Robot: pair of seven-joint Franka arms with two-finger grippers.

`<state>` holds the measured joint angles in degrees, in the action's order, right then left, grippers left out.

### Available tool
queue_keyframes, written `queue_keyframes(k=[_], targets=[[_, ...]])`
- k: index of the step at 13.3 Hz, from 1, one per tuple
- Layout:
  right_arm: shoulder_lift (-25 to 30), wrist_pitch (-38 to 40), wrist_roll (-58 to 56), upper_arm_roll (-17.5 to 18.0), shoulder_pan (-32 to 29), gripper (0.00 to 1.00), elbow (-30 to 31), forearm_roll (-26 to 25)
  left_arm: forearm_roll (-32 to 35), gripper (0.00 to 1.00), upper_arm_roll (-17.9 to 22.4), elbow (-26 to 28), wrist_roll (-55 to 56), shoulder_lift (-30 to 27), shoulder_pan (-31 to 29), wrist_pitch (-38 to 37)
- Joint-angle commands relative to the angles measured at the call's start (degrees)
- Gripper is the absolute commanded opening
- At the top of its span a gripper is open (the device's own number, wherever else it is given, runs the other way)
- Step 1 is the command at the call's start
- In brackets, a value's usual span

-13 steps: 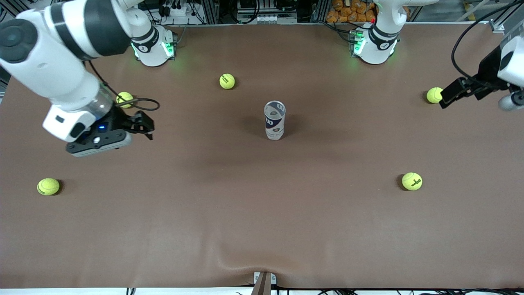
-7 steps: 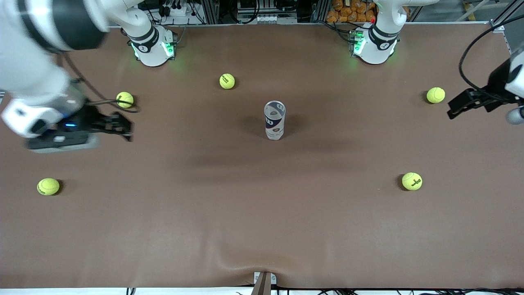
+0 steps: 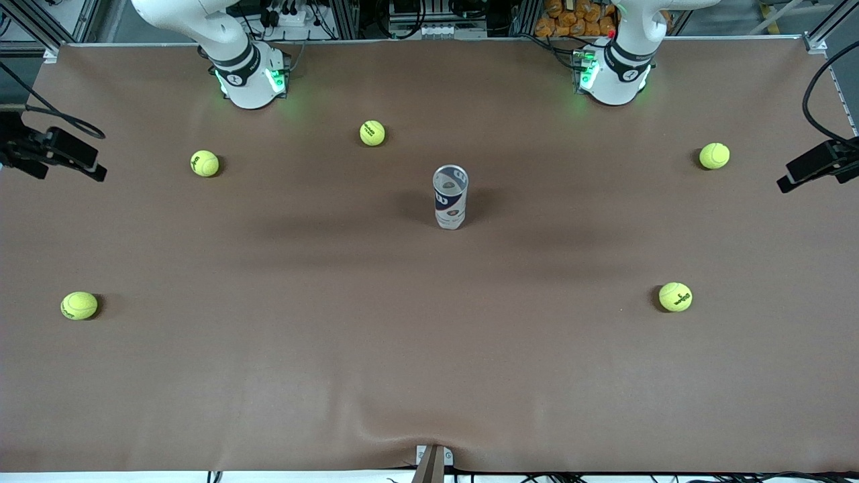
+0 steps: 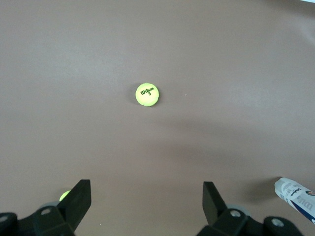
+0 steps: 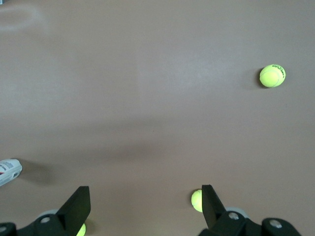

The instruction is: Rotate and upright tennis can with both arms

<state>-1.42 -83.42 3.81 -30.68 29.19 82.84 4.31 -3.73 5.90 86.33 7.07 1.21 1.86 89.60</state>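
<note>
Can stands upright on the mat, silvery end up, near the middle of the table and touched by nothing. My left gripper hangs over the mat's edge at the left arm's end, well apart from the can; its fingers are spread wide and hold nothing. My right gripper hangs over the edge at the right arm's end, equally far from the can, jaws wide and empty too. Five balls lie scattered around the can: one farther from the front camera than the can, two toward the right arm's end, two toward the left arm's end.
</note>
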Motion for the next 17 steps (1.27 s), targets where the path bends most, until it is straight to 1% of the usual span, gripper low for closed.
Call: queue_keyframes(k=[1,3,5,7,13,17], targets=[[1.3,0.7,0.2,0.3,0.1,1.00,1.3,-0.3,-0.6,1.00,-0.1,0.6,0.1,-0.6,0.8,-1.2],[1.9,0.7,0.1,0.3,0.0,1.00,1.9,-0.8,-0.6,1.00,-0.2,0.9,0.9,-0.6,0.8,-1.1],[1.9,0.8,-1.2,0.4,0.0,1.00,1.8,-2.5,-0.6,1.00,-0.2,0.9,0.5,-0.6,0.9,-1.1],[1.9,1.2,-3.1,0.4,0.0,1.00,1.8,-2.6,-0.6,1.00,-0.2,0.8,0.3,-0.6,0.9,-1.1],[1.9,2.4,-3.4,0.4,-0.3,1.00,1.7,-2.6,-0.6,1.00,-0.2,0.8,-0.5,-0.2,0.9,-1.1],[1.9,3.3,-11.5,0.3,-0.4,1.00,1.5,-2.6,-0.7,1.00,-0.2,1.0,-0.4,-0.3,1.0,-1.3]])
